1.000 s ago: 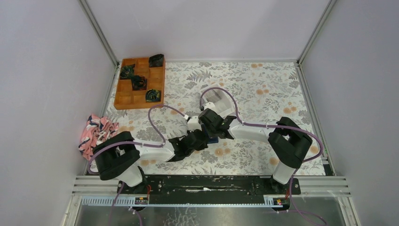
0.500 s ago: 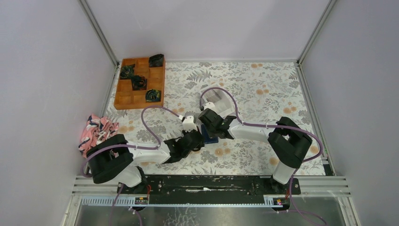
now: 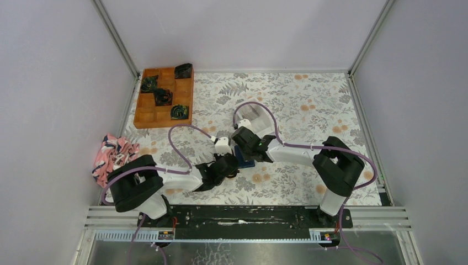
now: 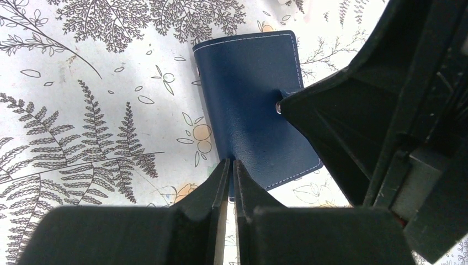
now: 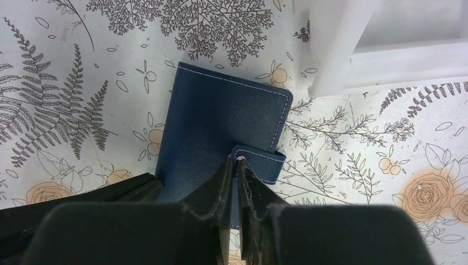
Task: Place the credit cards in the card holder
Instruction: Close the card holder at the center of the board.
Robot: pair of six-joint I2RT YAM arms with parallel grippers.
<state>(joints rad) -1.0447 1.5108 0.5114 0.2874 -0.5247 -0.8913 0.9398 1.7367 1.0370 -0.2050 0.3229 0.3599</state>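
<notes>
Navy-blue, white-stitched, flat folding card holder (image 4: 248, 105) lies closed on the white tablecloth printed with ferns and flowers (image 4: 83, 110), near the middle of the table, with both claws on it. No credit cards show in any view. A white open-topped plastic box (image 5: 336, 49) stands just beyond the holder's far corner.

The black two-finger right gripper (image 5: 236, 160) has its jaws drawn narrow at the small blue strap tab with a silver snap (image 5: 265, 163), and appears to pinch the tab's edge. The black two-finger left gripper (image 4: 232, 165) points at the near edge of the cover, its jaws only a thin slit apart. Whether they nip that edge or merely bear on it, I cannot tell.

The step in hand looks to be undoing the snap so the holder can be opened. To do it well:

- The right claw should peel the tab upward and back over the holder's edge rather than drag it sideways, which would slide the whole holder.
- The left claw should pin the cover flat against the cloth, well away from the tab.
- The pull should be short and slow, or the holder may lift with the tab or the tab may slip free.
- The box close by leaves little room on that side.
</notes>
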